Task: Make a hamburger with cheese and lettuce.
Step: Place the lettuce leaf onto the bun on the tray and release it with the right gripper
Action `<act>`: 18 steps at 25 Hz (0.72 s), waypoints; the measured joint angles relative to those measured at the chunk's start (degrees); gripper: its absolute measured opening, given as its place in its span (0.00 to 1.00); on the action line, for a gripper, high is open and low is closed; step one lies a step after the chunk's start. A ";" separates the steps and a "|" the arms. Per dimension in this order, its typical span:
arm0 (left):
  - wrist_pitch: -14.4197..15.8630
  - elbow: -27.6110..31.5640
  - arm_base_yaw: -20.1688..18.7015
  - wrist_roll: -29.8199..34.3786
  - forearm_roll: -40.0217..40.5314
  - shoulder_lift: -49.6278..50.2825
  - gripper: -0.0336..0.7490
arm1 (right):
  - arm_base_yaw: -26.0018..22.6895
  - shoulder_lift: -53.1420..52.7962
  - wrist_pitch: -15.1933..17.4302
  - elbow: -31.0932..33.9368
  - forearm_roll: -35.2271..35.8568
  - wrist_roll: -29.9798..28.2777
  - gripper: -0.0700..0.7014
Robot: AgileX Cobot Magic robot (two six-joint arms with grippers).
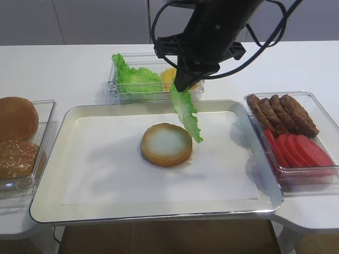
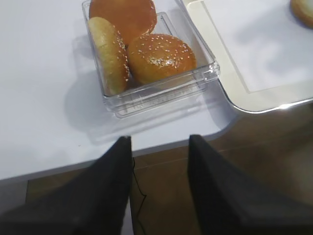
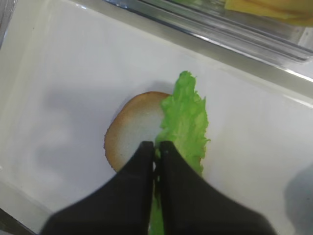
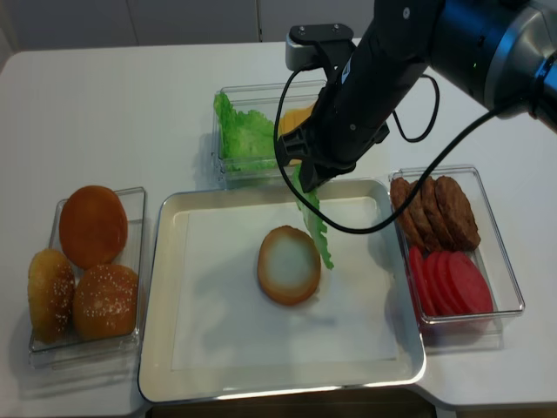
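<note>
The hamburger bun half [image 1: 166, 144] [image 4: 288, 265] [image 3: 134, 131] lies cut face up in the middle of the white tray [image 1: 95, 159]. My right gripper [image 1: 181, 86] [image 4: 306, 180] [image 3: 156, 146] is shut on a lettuce leaf [image 1: 186, 117] [image 4: 315, 225] [image 3: 187, 120], which hangs down over the bun's right edge. More lettuce [image 1: 135, 78] and the cheese [image 1: 169, 75] [image 3: 274, 7] sit in a clear box behind the tray. My left gripper [image 2: 159, 139] stands open and empty over the table's front edge, short of the bun box.
A clear box of domed bun tops [image 1: 18, 137] [image 2: 146, 49] stands left of the tray. A clear box with meat patties [image 1: 283, 114] and tomato slices [image 1: 302, 151] stands on the right. The tray's corner [image 2: 254, 98] shows in the left wrist view.
</note>
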 joint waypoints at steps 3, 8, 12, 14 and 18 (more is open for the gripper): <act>0.00 0.00 0.00 0.00 0.00 0.00 0.41 | 0.00 0.00 0.00 0.00 0.28 0.00 0.15; 0.00 0.00 0.00 0.00 0.00 0.00 0.41 | 0.00 0.00 0.22 0.00 0.54 0.00 0.15; 0.00 0.00 0.00 0.00 0.00 0.00 0.41 | 0.00 0.00 0.49 0.00 0.80 0.00 0.15; 0.00 0.00 0.00 0.00 0.00 0.00 0.41 | 0.00 0.00 0.49 0.00 0.74 -0.10 0.15; 0.00 0.00 0.00 0.00 0.00 0.00 0.41 | 0.00 0.00 0.49 0.00 0.74 -0.17 0.15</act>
